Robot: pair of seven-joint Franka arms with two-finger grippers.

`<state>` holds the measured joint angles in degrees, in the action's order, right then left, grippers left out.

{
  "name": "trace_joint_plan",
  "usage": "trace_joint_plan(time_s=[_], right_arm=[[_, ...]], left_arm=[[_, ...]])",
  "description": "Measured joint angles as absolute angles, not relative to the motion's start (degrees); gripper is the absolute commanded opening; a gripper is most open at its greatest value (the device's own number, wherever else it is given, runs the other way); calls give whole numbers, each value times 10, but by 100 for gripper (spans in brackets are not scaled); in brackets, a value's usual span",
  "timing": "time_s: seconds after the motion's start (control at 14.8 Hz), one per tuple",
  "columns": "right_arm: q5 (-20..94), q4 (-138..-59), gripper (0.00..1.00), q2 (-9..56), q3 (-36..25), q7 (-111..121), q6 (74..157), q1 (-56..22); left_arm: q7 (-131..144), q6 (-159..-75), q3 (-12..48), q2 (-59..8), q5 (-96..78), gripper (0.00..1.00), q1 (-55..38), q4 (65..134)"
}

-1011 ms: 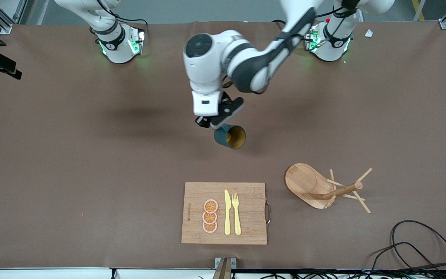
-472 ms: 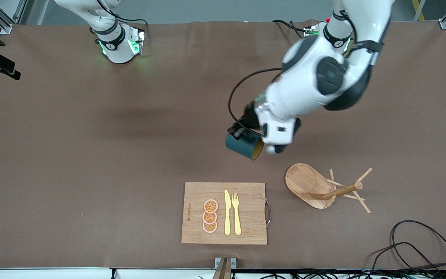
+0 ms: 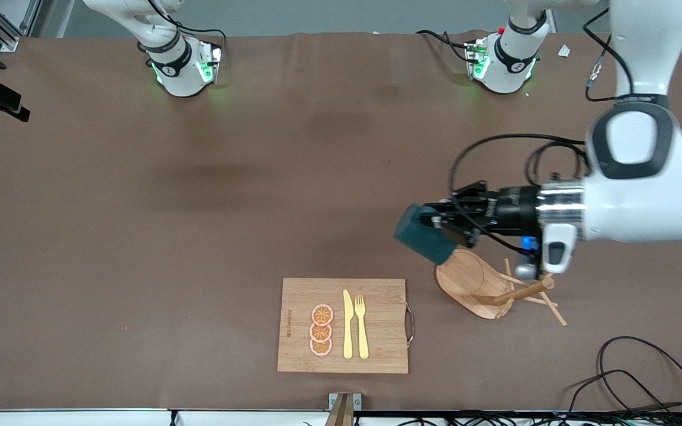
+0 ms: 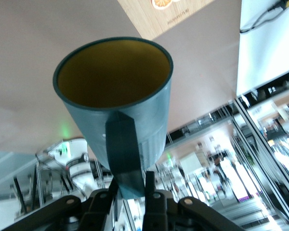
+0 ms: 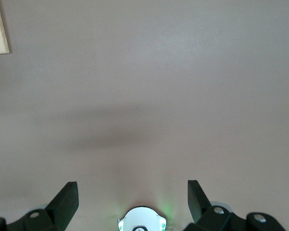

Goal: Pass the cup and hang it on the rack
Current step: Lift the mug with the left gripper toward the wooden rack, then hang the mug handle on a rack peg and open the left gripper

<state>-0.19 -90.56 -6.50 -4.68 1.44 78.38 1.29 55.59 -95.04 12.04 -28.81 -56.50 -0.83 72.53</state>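
Brown counter (image 3: 140,236), cutting board (image 3: 293,296) near its front edge. Left pincer (image 3: 444,222), clenched on the cup (image 3: 424,236) by its handle, has swung from mid-counter to over the rack (image 3: 465,278); hanging looks imminent. Right pincer (image 5: 132,199) waits, released.

A rectangular light wooden cutting board (image 3: 343,325) lies flat on the brown table covering (image 3: 140,236), near the table edge closest to the front camera. A thin metal loop handle (image 3: 410,324) is fitted to the board's short edge toward the left arm's end of the table. On the board, three round orange slices (image 3: 321,330) lie in a row. Beside them lie a pale yellow knife (image 3: 347,324) and a pale yellow fork (image 3: 362,326), side by side and parallel. Black cables (image 3: 643,378) lie looped on the table corner at the left arm's end, near the front camera.
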Motion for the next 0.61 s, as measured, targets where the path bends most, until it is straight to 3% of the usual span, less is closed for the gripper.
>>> trace_joint_plan(time_s=[0.27,0.61], right_arm=[[-2,-906,100,-66,-46,14,784,13],[-2,-906,100,-66,-45,14,784,13]], left_arm=[[483,-890,121,-316,-610,0,51,734],[415,-875,121,-355,-621,1,76,736]])
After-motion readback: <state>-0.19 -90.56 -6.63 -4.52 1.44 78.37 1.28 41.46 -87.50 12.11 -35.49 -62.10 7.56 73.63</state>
